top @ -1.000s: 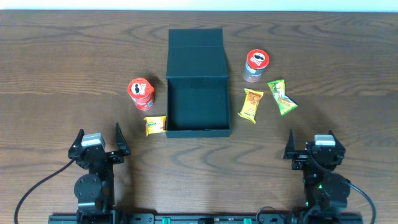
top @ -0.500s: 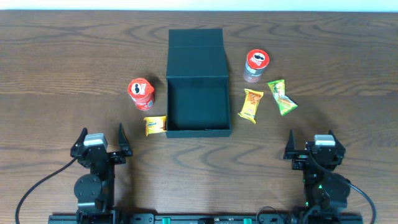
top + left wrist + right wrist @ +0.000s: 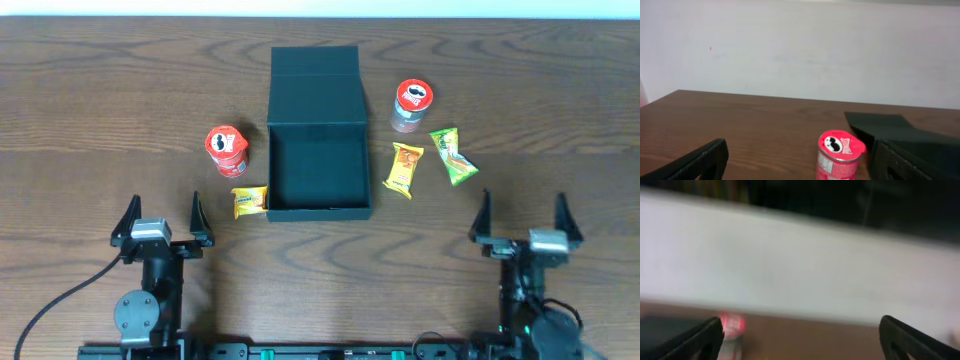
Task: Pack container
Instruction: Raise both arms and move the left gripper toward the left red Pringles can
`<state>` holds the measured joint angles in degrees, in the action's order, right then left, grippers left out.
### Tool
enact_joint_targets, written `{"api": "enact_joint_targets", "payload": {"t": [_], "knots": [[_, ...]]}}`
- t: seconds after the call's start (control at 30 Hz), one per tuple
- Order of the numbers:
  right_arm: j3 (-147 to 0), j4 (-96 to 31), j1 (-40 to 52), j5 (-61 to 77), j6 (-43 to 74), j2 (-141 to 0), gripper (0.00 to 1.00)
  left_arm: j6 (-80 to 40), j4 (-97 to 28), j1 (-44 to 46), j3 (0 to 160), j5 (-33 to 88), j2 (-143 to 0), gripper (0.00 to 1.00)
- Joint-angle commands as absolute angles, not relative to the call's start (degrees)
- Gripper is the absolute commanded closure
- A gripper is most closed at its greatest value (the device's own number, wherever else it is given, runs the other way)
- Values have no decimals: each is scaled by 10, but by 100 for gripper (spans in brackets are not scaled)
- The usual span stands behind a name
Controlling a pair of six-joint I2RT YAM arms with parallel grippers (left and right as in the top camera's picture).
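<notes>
Dark wood-grain worktop (image 3: 90, 90) is carrying everything, a pale wall (image 3: 790, 50) rising behind. Packing is seemingly not yet beginning: the container (image 3: 318, 170) is sitting mid-worktop, lid lying back, holding nothing, with one Pringles can (image 3: 226, 150) and a yellow packet (image 3: 249, 200) waiting on its left, another Pringles can (image 3: 412, 105), an orange packet (image 3: 404, 168) and a green packet (image 3: 453, 156) on its right. Left jaws and right jaws are standing wide open, gripping nothing.
</notes>
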<state>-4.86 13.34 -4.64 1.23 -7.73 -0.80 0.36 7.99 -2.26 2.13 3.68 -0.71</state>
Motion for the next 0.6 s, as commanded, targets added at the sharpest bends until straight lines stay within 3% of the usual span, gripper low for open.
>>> {"api": "enact_joint_targets", "payload": {"t": [0.0,0.2,0.33,0.43,0.57], "knots": [[-95,154,-50,-4,-67,-9,1,2,89,-26,96,32,-19,4],[-261,161,-50,-108,-67,-79,1,78,121,-26,280,25,-137,5],[-399,167,-50,-150,-102,-178,1,68,113,-26,446,31,-276,5],[-539,123,-50,-148,-159,-294,1,60,33,-26,617,46,-403,5],[-755,-33,-50,-137,-166,-454,1,60,-116,-26,867,46,-576,5]]}}
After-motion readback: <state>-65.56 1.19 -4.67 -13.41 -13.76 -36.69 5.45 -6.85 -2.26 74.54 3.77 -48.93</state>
